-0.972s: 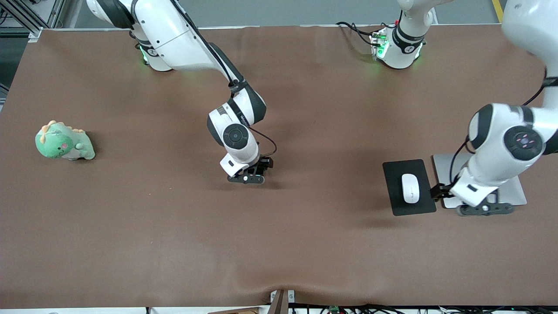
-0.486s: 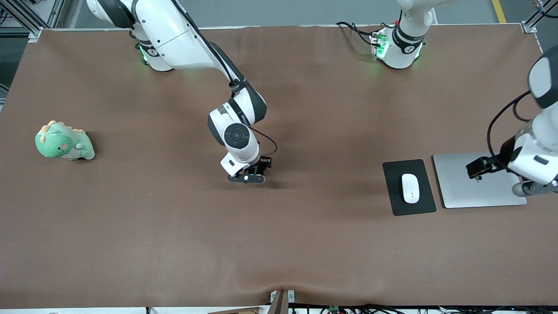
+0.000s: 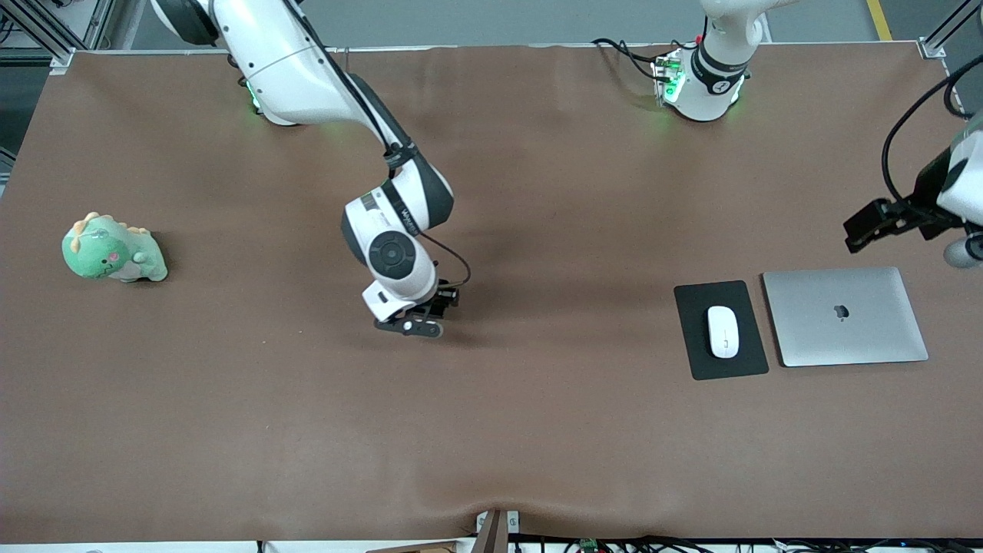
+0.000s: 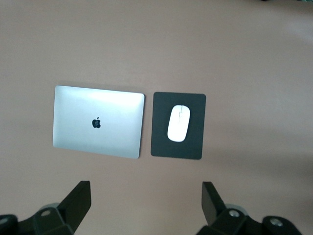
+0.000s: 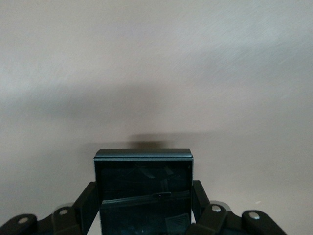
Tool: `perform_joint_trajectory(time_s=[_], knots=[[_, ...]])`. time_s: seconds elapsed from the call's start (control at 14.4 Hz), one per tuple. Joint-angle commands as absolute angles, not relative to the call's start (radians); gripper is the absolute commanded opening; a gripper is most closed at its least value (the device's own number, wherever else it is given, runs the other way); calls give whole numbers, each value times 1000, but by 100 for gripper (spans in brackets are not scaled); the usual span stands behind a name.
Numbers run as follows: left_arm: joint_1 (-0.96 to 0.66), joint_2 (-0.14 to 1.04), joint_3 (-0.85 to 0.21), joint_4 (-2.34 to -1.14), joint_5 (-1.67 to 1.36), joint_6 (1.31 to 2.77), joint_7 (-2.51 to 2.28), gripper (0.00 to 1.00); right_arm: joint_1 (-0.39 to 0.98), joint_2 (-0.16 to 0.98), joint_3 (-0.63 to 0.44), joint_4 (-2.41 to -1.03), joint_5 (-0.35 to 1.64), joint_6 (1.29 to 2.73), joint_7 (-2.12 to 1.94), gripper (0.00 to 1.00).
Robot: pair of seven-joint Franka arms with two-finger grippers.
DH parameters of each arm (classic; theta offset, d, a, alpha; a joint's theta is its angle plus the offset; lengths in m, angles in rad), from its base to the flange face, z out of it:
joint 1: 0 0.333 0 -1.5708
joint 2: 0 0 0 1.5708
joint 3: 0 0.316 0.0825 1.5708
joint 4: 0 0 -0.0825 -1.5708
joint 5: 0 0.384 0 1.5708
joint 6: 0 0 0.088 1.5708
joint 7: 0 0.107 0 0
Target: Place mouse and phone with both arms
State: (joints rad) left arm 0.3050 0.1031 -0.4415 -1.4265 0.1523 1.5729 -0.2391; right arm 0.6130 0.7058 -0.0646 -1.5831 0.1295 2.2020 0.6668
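Observation:
The white mouse lies on a dark grey pad toward the left arm's end of the table; it also shows in the left wrist view on the pad. My left gripper is open and empty, high over the bare cloth, and shows at the frame's edge in the front view. My right gripper is low over the middle of the table. In the right wrist view it is shut on the black glossy phone, held a little above the cloth.
A closed silver laptop lies beside the pad, toward the left arm's end; it also shows in the left wrist view. A green plush dinosaur sits near the right arm's end. Brown cloth covers the table.
My left arm has risen and drawn away from over the laptop toward the table's end. My right gripper has shifted a little toward the right arm's end with the phone.

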Motion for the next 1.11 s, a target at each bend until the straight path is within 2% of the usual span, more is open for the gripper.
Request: perform_joint_trajectory(time_s=[0.0,0.14,0.35,0.42,0.62,1.04], knots=[[281,39,-398,-1445,117,1533,-141,100,549,648,-51,-1614,110,2157,683,0],[192,19,-278,-1447,51,1468,-111,100,509,595,-51,-1666,107,2157,658,0],[38,-50,-100,-1520,29,1466,-74,100,421,523,-51,-1770,103,2164,550,0],[17,-55,-71,-1532,29,1466,-66,100,394,499,-51,-1807,101,2166,505,0],[17,-51,-72,-1529,31,1465,-64,100,302,421,-57,-1954,72,2249,384,0],[11,-32,-84,-1522,40,1474,-66,100,126,348,-58,-2118,60,2347,143,0]])
